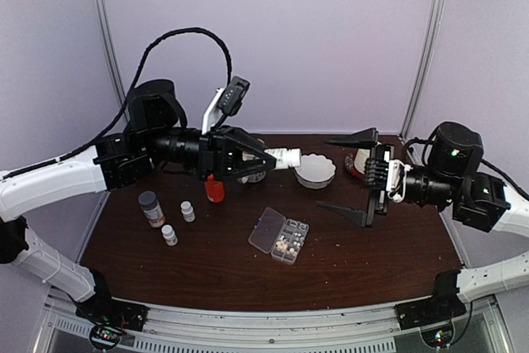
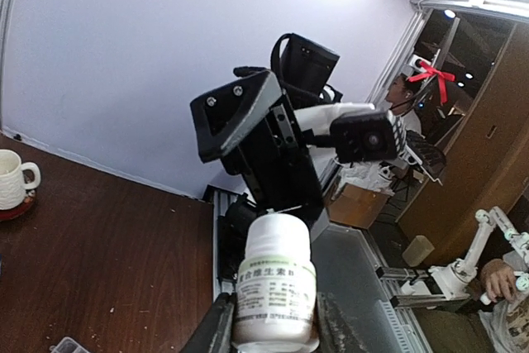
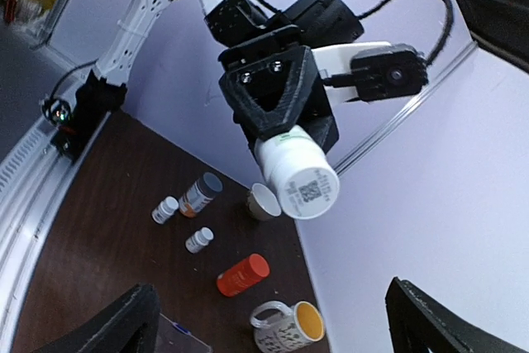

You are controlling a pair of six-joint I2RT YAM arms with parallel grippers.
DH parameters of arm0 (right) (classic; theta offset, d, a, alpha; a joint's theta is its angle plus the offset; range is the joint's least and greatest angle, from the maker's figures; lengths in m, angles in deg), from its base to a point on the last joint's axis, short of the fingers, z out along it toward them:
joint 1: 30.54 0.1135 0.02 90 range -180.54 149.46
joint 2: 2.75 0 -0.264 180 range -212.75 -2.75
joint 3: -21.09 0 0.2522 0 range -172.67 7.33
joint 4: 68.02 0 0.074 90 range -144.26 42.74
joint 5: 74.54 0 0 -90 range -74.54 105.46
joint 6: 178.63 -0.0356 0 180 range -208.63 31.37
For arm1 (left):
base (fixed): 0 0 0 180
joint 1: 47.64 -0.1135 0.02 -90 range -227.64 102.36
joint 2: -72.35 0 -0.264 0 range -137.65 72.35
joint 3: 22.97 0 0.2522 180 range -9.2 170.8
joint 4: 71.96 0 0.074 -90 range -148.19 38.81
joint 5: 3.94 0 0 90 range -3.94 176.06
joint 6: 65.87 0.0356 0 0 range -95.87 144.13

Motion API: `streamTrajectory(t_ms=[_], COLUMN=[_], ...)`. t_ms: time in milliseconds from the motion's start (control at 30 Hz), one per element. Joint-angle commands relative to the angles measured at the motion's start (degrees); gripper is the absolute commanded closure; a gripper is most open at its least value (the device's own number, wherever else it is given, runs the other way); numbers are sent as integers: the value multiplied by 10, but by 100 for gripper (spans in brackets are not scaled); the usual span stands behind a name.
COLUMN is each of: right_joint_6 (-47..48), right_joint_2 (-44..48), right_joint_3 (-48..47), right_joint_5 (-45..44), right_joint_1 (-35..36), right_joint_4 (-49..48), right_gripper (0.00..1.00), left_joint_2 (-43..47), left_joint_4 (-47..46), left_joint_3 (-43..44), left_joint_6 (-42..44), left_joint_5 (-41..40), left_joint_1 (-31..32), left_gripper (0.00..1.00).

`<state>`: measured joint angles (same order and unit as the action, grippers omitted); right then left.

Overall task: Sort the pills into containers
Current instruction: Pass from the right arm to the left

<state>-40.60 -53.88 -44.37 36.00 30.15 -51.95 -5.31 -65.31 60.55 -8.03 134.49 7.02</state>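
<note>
The containers are the compartments of a clear organizer box (image 1: 279,236) lying with its lid open at the table's middle front. Some compartments hold small whitish pills (image 1: 287,246). My left gripper (image 1: 263,159) is shut on a white labelled bottle (image 1: 283,157), held sideways above the table. In the left wrist view the bottle (image 2: 275,291) sits between the fingers. The right wrist view shows its cap (image 3: 302,181) pointing at the camera. My right gripper (image 1: 324,174) stands wide open and holds nothing, facing the bottle from the right.
A white bowl (image 1: 316,171) sits under the bottle's far end, with a mug (image 1: 358,160) to its right. An orange bottle (image 1: 215,189), a grey-capped bottle (image 1: 150,208) and two small white bottles (image 1: 188,212) (image 1: 169,235) stand at the left.
</note>
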Motion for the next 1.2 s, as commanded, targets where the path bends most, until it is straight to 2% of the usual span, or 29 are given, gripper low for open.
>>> streamTrajectory(t_ms=[0, 100, 200, 300, 367, 433, 567, 600, 700, 967, 1167], right_joint_6=[-313, -484, -615, -728, -799, -865, -1002, -1016, -1012, -1048, -1047], right_joint_2=[21, 16, -6, -40, -64, -74, -57, -55, -60, -101, -148], right_joint_3=[10, -1, -43, -88, -115, -106, 6, 15, 3, -27, -68], right_joint_5=[-18, -83, -109, -98, -58, -9, 67, 68, 65, 100, 118], right_joint_1=[-6, -7, -7, -10, -31, -46, -72, -72, -72, -60, -41], right_joint_4=[-40, -11, 73, 147, 174, 154, -15, -37, -11, -33, -38], right_gripper=[0, 0, 0, 0, 0, 0, 0, 0, 1, 18, 23], left_joint_2=[47, 65, 74, 79, 83, 90, 105, 107, 111, 120, 126], left_joint_4=[35, 59, 68, 68, 66, 50, 21, 19, 17, -13, -18], left_joint_3=[-15, -32, -40, -45, -52, -63, -83, -86, -96, -135, -144], left_joint_6=[103, 158, 206, 241, 260, 275, 294, 299, 312, 382, 411], left_joint_5=[-60, -116, -156, -186, -198, -206, -216, -219, -229, -239, -247], left_joint_1=[-4, -4, -4, -4, -4, -4, -5, -4, -4, -3, 1], left_gripper=[95, 95, 95, 95, 95, 95, 96, 96, 96, 96, 97])
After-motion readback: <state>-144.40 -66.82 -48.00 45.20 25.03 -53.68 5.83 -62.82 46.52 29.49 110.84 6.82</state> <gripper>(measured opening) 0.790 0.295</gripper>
